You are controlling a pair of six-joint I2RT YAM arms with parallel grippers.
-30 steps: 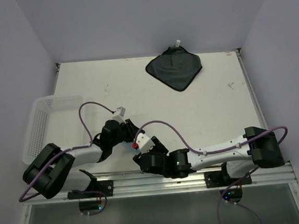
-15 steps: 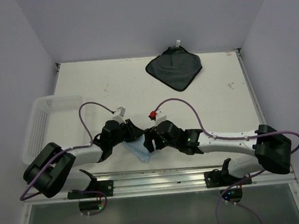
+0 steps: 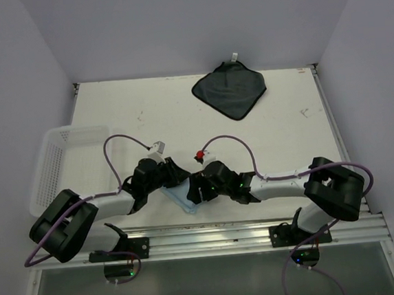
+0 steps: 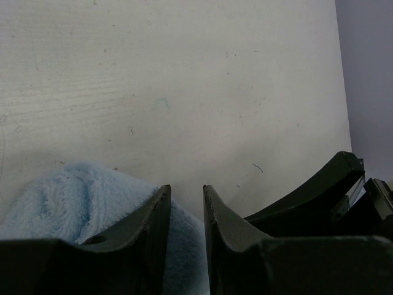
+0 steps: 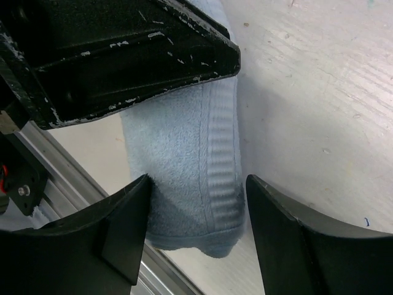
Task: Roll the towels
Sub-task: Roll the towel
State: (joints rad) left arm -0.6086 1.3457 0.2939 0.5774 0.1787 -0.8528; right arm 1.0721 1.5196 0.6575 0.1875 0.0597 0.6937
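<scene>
Looking for the light blue towel, where is it?
At the near edge of the worktop, between the two arms, bunched into a thick soft fold; fluffy terry pile, with a ribbed hem band along it
And the hands?
The left hand has its dark, scuffed fingers close together, a narrow slot between them with blue pile in it, pinching the cloth. The right hand is spread, its smooth curved black fingers standing either side of the fold
The other towel?
The dark towel lies flat at the far side, right of centre, turned like a diamond, a small white tag at its far corner. A white mesh basket sits at the left edge
</scene>
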